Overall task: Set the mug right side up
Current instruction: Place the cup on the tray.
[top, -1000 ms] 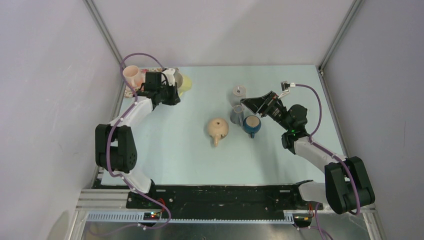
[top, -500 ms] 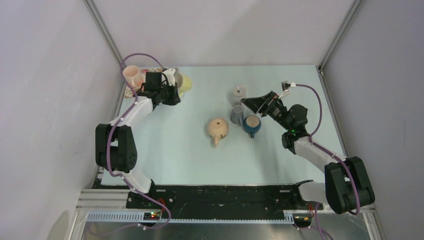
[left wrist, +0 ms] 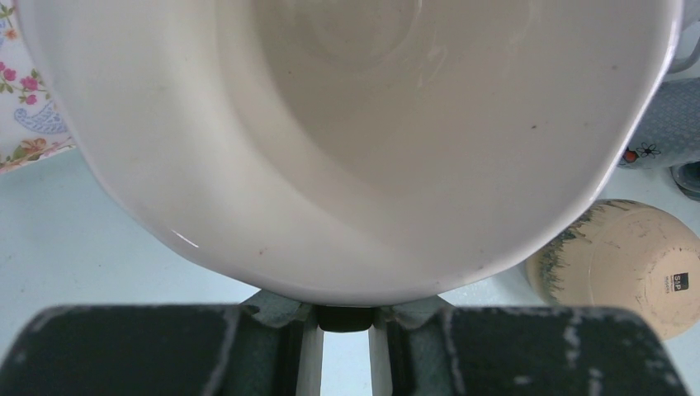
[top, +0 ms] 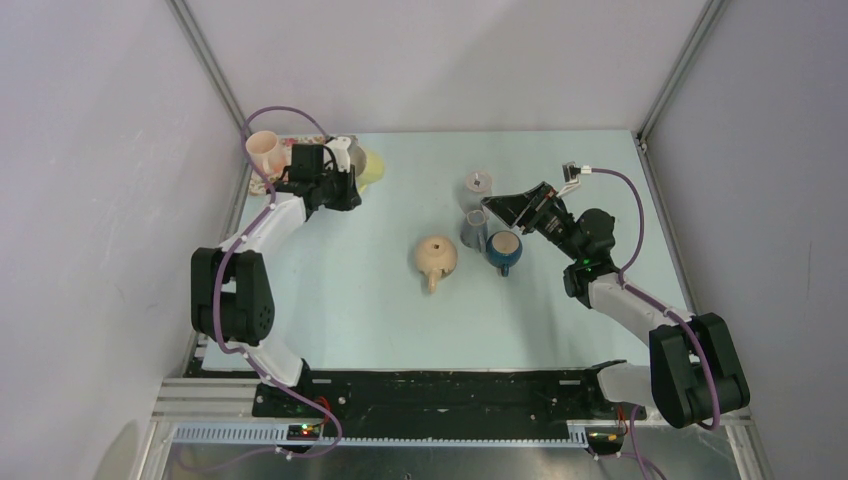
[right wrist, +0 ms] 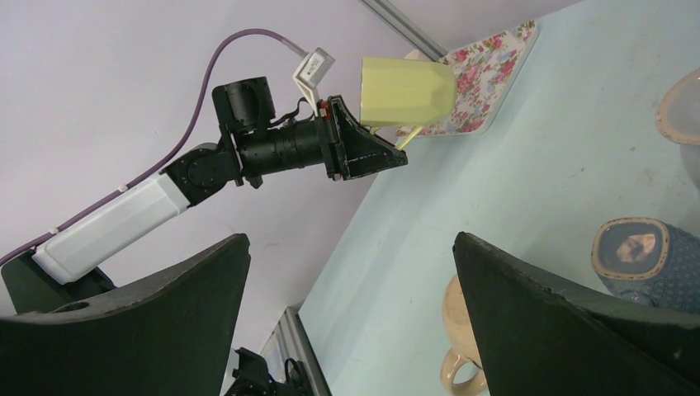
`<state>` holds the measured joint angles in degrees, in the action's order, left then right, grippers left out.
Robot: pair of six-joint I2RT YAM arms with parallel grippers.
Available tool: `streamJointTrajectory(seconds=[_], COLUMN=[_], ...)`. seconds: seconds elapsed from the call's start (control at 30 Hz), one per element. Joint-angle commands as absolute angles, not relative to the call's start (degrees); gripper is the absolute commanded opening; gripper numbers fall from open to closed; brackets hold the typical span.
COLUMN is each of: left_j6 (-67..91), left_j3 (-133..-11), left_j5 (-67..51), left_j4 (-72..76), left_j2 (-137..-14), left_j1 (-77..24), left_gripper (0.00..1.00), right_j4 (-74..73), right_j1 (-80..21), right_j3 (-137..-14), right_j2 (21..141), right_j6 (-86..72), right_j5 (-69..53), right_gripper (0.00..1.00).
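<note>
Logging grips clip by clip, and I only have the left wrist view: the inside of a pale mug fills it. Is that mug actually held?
Observer: Yes. The right wrist view shows the left gripper shut on the yellow mug.
Reviewer: Where is it?
Observer: At the table's far left, beside the floral tray.
Reviewer: And the other arm?
Observer: The right gripper is open and holds nothing, hanging next to the blue mug.

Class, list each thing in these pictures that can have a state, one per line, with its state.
left gripper: shut on yellow mug's handle
yellow mug: held, tipped on its side
right gripper: open, empty
beige mug: upside down
blue mug: seems upside down
pink cup: upright
</note>
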<state>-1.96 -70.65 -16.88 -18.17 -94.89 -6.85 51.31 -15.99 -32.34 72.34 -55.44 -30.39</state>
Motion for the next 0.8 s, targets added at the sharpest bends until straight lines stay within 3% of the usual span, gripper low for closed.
streamJointTrajectory(seconds=[0.0, 0.43, 0.77], left_j6=[-1.98, -3.38, -6.21], left_j3=[-74.53, -73.82, -77.15], left_j5=[-18.04, -18.20, -6.26], left_j4=[-12.52, -12.49, -13.21], left_j2=[-92.83, -91.06, -93.74], left_j1=[-7.25, -8.09, -8.72], left_gripper=[0.00, 0.00, 0.00], right_j4=[53.08, 53.01, 52.56], right_j1=[-15.71, -15.65, -15.29], right_j3=[-33.75, -33.75, -33.75], right_j2=[72.20, 71.62, 70.98], right_j6=[-54.76, -54.78, -54.61], right_j5=[-29.70, -29.71, -29.57], right_gripper=[0.99, 1.00, 1.00])
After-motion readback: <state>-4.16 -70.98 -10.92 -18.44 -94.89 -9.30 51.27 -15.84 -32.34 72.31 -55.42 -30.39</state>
